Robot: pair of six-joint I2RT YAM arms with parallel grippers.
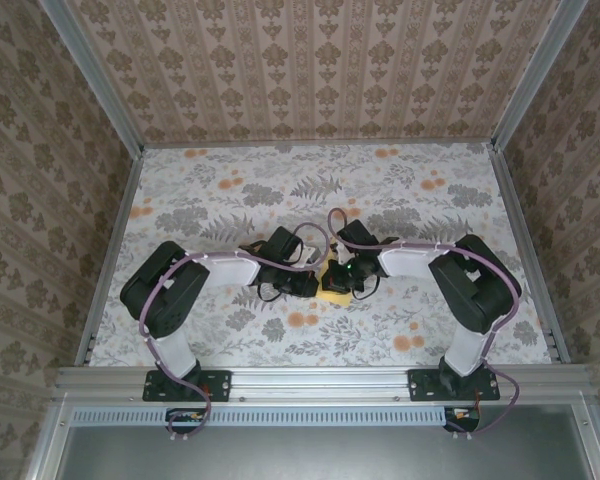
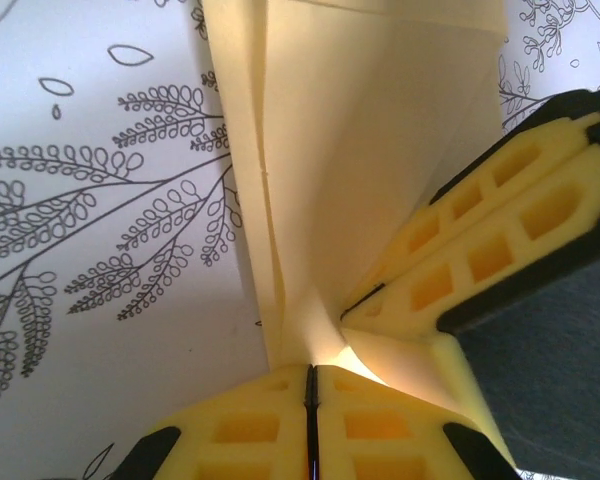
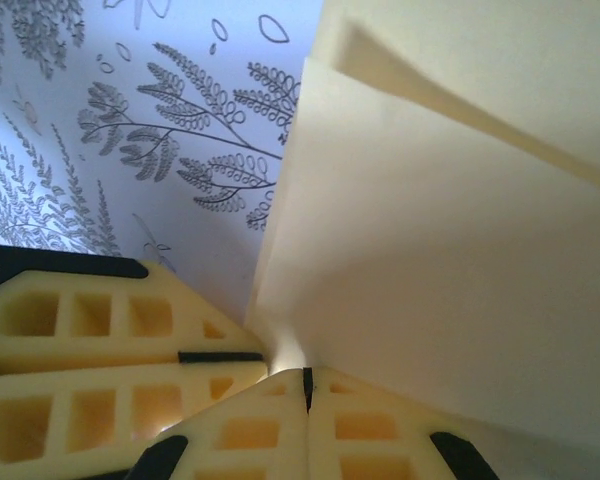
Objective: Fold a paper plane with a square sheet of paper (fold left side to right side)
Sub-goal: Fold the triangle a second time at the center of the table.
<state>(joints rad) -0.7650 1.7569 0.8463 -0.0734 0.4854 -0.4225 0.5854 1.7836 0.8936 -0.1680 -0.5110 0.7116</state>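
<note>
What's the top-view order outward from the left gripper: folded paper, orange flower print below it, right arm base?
1. The folded paper, at the left gripper tips.
2. The orange flower print, just toward the near side.
3. The right arm base, near-right edge.

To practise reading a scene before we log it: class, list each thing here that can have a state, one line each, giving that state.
paper, folded into layers with visible creases, pinched at one end by both grippers.
left gripper, jaws shut on the paper.
right gripper, jaws shut on the paper, close beside the left gripper.
</note>
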